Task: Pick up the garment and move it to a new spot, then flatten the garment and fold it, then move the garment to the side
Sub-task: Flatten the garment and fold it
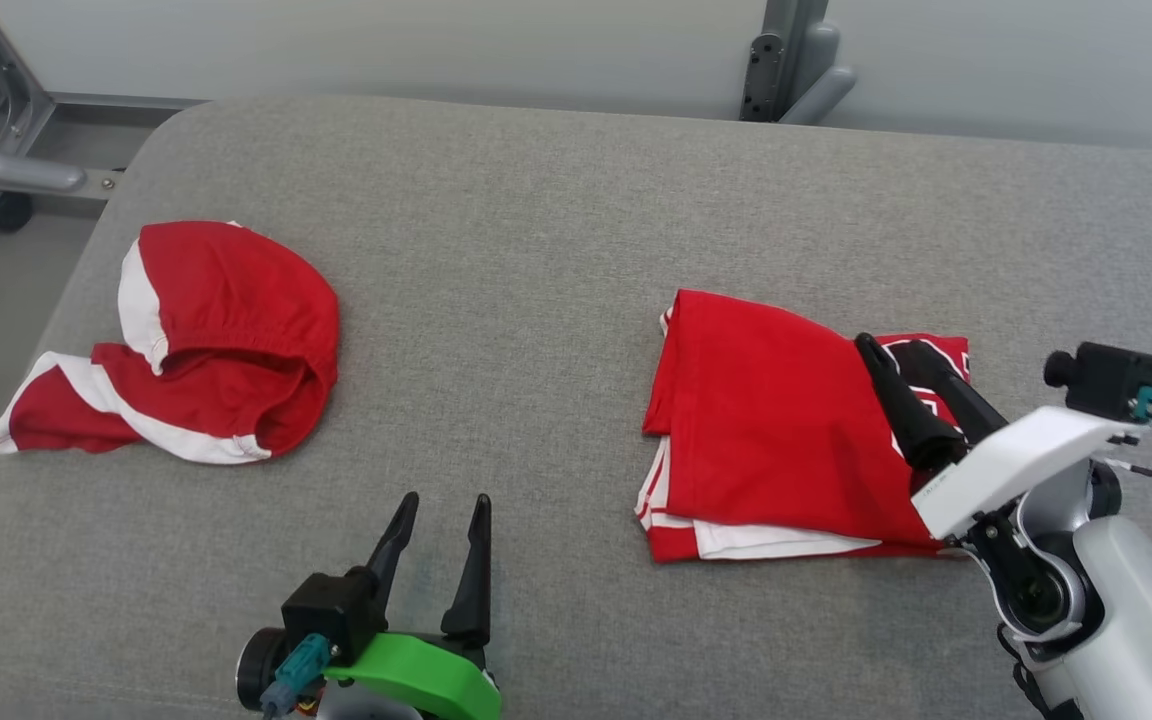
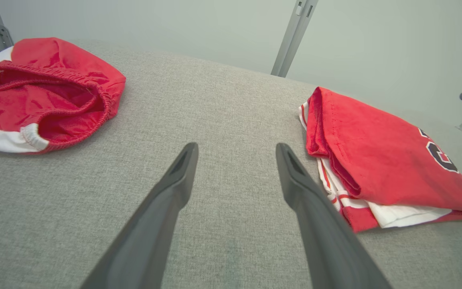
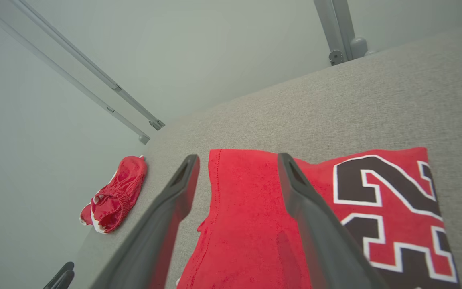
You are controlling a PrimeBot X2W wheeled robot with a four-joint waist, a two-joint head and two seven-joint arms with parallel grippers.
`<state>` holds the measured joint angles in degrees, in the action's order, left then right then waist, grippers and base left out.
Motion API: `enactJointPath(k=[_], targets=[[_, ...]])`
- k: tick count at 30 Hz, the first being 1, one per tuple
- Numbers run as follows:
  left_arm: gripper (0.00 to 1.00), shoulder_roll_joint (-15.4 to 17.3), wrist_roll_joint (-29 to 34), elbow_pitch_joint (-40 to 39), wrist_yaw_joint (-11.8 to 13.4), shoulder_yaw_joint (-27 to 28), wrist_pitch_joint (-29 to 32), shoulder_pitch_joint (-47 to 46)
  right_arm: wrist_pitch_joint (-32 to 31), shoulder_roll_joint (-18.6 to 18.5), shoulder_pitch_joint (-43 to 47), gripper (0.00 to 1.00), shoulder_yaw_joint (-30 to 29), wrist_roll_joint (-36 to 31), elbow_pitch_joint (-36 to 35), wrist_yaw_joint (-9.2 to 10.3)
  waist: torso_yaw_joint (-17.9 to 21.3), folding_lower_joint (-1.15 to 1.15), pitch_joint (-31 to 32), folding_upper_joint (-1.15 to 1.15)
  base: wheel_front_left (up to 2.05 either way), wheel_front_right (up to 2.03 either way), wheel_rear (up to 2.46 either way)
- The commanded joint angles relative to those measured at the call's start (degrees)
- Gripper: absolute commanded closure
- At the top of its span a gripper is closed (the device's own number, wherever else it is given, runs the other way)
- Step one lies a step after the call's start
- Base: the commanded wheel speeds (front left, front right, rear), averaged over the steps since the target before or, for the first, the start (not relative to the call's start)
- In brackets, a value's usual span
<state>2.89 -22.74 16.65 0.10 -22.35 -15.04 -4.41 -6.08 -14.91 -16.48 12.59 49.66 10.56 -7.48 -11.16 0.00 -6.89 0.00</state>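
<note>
Two sets of fingers stand spread, pinching nothing: the right gripper [image 1: 891, 348] sits over the folded red jersey [image 1: 766, 420], contact unclear, and the left gripper [image 1: 444, 498] over bare gray cushion [image 1: 536, 230]. Open cushion stretches between both garments, out to its rounded far-left corner. The jersey lies on the robot's right, beneath the right gripper; crumpled red shorts [image 1: 226, 330] lie far left.

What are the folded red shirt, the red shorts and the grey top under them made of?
Shirt: looks like soft matt knit, cotton or polyester perhaps; stitched hem, printed dark numeral edged white.
Shorts: thinner, slightly glossy cloth, likely synthetic; gathered elastic waistband, white side panels.
Grey top: matt woven upholstery cloth; flecked weave, rounded padded-looking corner.
</note>
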Motion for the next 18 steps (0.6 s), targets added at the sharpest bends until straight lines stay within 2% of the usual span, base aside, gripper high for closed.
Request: enactJointPath(k=[1, 5, 6, 8, 11, 14, 18], targets=[[0.0, 0.0, -0.1, -0.7, 0.5, 0.8, -0.1, 0.8, 3.0, -0.7, 2.2, 0.0, -0.6, -1.7, -0.4, -0.02, 1.5, 0.0, 0.8, 0.0, 0.0, 0.0, 0.0], [0.0, 0.0, -0.1, -2.2, 0.9, 2.8, -0.1, 1.8, 11.5, -1.8, 4.6, 0.0, -1.1, -8.3, 1.0, -0.02, 3.5, 0.0, 1.9, 0.0, 0.0, 0.0, 0.0], [0.0, 0.0, -0.1, -2.2, 0.9, 2.8, -0.1, 1.8, 11.5, -1.8, 4.6, 0.0, -1.1, -8.3, 1.0, -0.02, 3.5, 0.0, 1.9, 0.0, 0.0, 0.0, 0.0], [0.0, 0.0, 0.1, -2.8, 1.0, 3.8, -0.1, 2.3, 16.3, -1.4, 5.7, 0.0, -0.6, -12.0, 2.6, -0.02, 4.5, 0.0, 2.6, 0.0, 0.0, 0.0, 0.0], [0.0, 0.0, 0.5, -4.2, 1.2, 5.3, -0.1, 3.4, 20.2, -1.0, 7.0, 0.0, -0.4, -18.6, 5.5, -0.01, 5.9, 0.0, 3.9, 0.0, 0.0, 0.0, 0.0], [0.0, 0.1, 1.3, -5.7, 1.2, 6.7, -0.1, 5.1, 21.3, 1.3, 8.5, 0.0, -2.4, -24.0, 7.2, -0.01, 7.0, 0.0, 5.5, 0.0, 0.0, 0.0, 0.0], [0.0, 0.0, 3.7, -9.0, 1.1, 8.2, -0.1, 7.2, 21.3, 5.5, 11.7, 0.0, -8.1, -30.9, 1.8, -0.01, 7.9, 0.0, 6.7, 0.0, 0.0, 0.0, 0.0]])
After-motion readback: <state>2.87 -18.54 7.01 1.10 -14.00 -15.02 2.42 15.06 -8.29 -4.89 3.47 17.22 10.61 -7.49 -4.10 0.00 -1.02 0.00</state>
